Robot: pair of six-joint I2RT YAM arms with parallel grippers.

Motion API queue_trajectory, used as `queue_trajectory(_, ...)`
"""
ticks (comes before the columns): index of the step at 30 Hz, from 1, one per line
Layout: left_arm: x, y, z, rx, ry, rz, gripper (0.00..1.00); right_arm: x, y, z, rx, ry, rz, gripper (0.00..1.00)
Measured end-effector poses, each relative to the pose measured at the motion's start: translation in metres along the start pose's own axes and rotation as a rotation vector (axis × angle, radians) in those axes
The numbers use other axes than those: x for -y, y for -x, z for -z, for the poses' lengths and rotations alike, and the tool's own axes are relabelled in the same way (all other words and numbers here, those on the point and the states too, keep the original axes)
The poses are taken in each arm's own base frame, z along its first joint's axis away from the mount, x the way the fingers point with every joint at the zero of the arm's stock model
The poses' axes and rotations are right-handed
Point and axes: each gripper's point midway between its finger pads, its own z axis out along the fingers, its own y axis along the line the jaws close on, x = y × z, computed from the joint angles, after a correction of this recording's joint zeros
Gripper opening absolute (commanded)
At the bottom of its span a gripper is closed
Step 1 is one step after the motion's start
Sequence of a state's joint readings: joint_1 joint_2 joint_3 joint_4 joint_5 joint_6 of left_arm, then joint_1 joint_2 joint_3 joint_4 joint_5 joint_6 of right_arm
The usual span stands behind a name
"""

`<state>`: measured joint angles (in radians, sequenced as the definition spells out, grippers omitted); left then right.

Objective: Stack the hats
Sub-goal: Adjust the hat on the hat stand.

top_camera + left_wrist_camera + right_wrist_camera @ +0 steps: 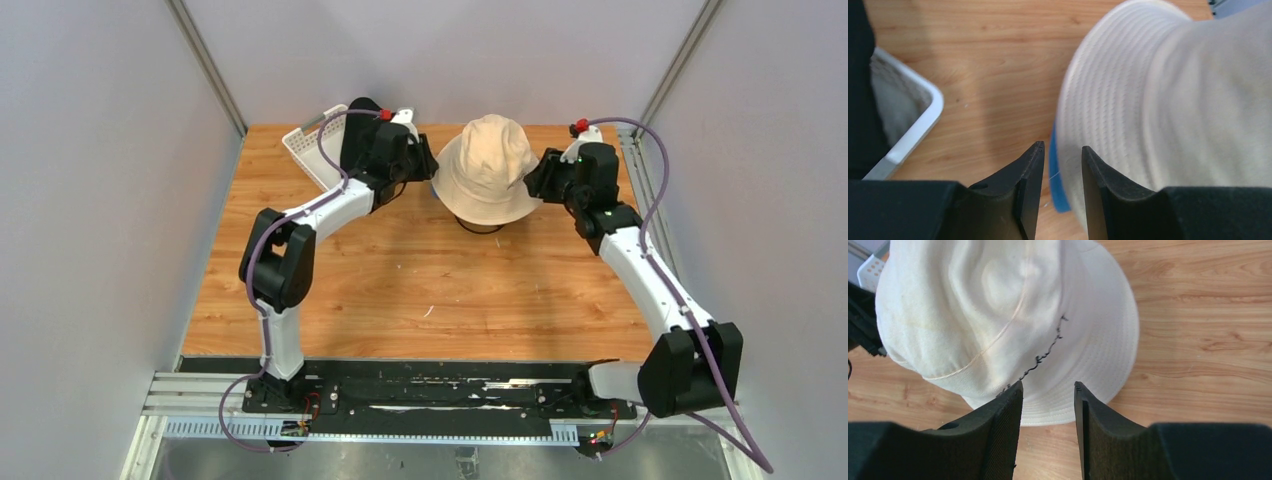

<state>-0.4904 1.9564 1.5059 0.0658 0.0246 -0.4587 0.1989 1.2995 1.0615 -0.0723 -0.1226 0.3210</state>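
Left gripper (1062,148) fingers first, close under the wrist camera: jaws apart with a narrow gap, nothing clamped that I can see. Through the gap shows the stitched brim of the beige hat (1198,100) and, just under it, a sliver of blue hat (1058,187) edge. Cannot tell whether the inner finger touches the brim.

Right gripper (1047,386): jaws likewise apart, at the opposite brim, with brim edge and wood surface (1198,340) visible between the fingers. No grip on fabric.

From above: the beige hat sits crown-up at mid-back of the surface, one gripper close on each side. Something dark pokes out under its near brim, too small to name. White lattice basket (310,150) lies tilted just beyond the left gripper, apart from the hat.

Judgement: beige looks placed on top of a pile, so the step in hand is seating it or letting go.
- Keep both sides level.
- If pressing the brim down, press evenly so the crown does not skew off the blue hat below.
- Back each gripper straight outward with jaws open, to avoid snagging the brim and dragging the pile.
- Soft fabric: expect some spring or slump.
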Motion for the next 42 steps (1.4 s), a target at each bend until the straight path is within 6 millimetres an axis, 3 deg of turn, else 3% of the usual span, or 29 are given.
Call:
queue_trajectory(4, -0.020, -0.012, 0.017, -0.026, 0.055, 0.013, 0.38, 0.026, 0.017, 0.011, 0.036, -0.022, -0.043, 0.42)
queue_trajectory(8, -0.024, -0.015, 0.035, -0.032, 0.042, 0.057, 0.39, 0.058, 0.023, 0.012, 0.054, -0.041, -0.114, 0.42)
queue_trajectory(15, -0.017, -0.028, 0.039, -0.021, -0.072, 0.180, 0.39, 0.079, -0.012, -0.004, -0.015, 0.046, -0.268, 0.42)
queue_trajectory(18, -0.011, -0.028, 0.038, -0.003, -0.136, 0.240, 0.39, 0.084, -0.027, -0.014, -0.058, 0.090, -0.330, 0.42)
queue_trajectory(25, 0.005, -0.008, 0.038, 0.065, -0.226, 0.281, 0.39, 0.081, -0.042, -0.032, -0.101, 0.178, -0.398, 0.42)
queue_trajectory(34, 0.005, -0.010, 0.038, 0.043, -0.225, 0.271, 0.40, 0.090, -0.053, -0.049, -0.119, 0.218, -0.459, 0.42)
queue_trajectory(42, -0.002, -0.020, 0.029, 0.018, -0.210, 0.273, 0.40, 0.088, -0.051, -0.052, -0.112, 0.245, -0.469, 0.42)
